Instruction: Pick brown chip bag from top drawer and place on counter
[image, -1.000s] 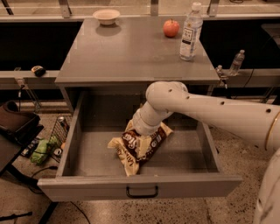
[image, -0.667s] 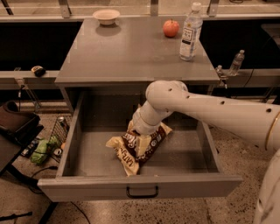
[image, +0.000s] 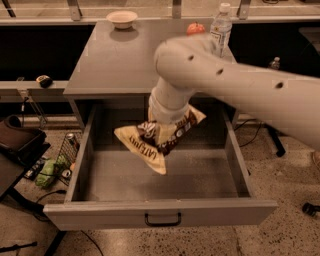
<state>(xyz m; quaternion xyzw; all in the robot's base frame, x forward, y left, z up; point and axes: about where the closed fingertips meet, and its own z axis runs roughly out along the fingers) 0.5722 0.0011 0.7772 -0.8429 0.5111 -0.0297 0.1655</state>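
Observation:
The brown chip bag (image: 156, 141) hangs in the air above the open top drawer (image: 160, 210), clear of the drawer floor. My gripper (image: 166, 126) comes down from the white arm and is shut on the bag's middle; the bag hides most of the fingers. The bag's cream end with lettering points down to the left. The counter (image: 120, 60) is the grey cabinet top just behind the drawer. The drawer's black handle (image: 163, 220) is on its front panel.
On the counter stand a white bowl (image: 122, 19) at the back left, a red apple (image: 196, 28) and a clear water bottle (image: 220, 27) at the back right. A dark bag (image: 20, 140) sits on a dark table at left, and a wire basket (image: 67, 149) on the floor beside it.
The arm has risen, lifting the chip bag off the drawer floor into the air above the drawer.

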